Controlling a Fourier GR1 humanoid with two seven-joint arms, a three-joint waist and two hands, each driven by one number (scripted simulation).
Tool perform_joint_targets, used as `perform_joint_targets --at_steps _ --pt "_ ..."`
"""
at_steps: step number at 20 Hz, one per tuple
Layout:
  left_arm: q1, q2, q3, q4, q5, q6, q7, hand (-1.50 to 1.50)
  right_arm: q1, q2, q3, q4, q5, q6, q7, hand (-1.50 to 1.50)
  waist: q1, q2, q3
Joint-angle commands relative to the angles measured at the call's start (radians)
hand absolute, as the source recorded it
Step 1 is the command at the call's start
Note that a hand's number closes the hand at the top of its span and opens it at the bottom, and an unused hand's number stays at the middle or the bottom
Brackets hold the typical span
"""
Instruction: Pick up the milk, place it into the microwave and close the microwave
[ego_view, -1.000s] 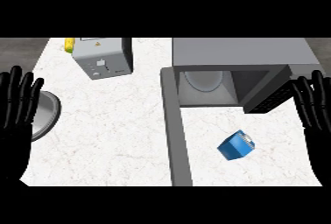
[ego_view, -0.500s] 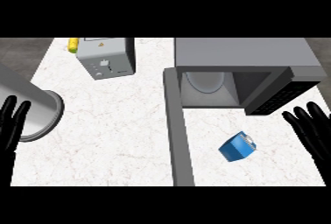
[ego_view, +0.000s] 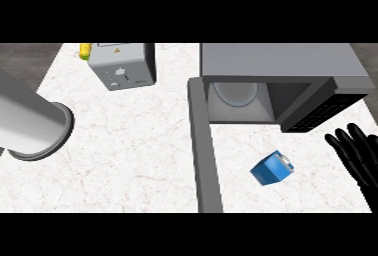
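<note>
The milk (ego_view: 272, 168) is a small blue carton with a pale cap, lying tilted on the white counter (ego_view: 133, 165) in front of the microwave. The grey microwave (ego_view: 280, 60) stands open at the back right, its cavity showing a round turntable (ego_view: 236, 92). Its door (ego_view: 204, 150) is swung out toward the front, left of the milk. My right hand (ego_view: 358, 157) is at the right edge, fingers straight and spread, a little to the right of the milk and apart from it. My left hand does not show.
A thick grey cylinder (ego_view: 33, 122) fills the left edge above the counter. At the back left stands a grey toaster (ego_view: 122, 67), with a yellow object (ego_view: 86, 49) behind it.
My right hand has sunk lower and now sits level with the milk. My left hand has gone out of view, and more of the grey cylinder at the left now shows.
</note>
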Motion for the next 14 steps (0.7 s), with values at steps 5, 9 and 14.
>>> perform_joint_targets --at_steps 5,9,14 --pt "0.155 -0.048 0.063 -0.147 0.151 -0.083 -0.013 -1.50 0.046 0.051 0.003 0.165 0.156 0.020 -0.136 -1.50 0.009 -0.001 0.001" --pt "0.178 -0.049 0.086 -0.112 0.156 -0.137 -0.057 -1.50 0.064 0.078 -0.009 0.297 0.272 -0.005 -0.267 -1.50 0.009 -0.001 0.001" --pt "0.195 -0.029 0.144 -0.098 0.231 -0.175 -0.066 -1.50 -0.059 0.067 -0.041 0.503 0.330 -0.053 -0.302 -1.50 0.020 0.002 0.001"
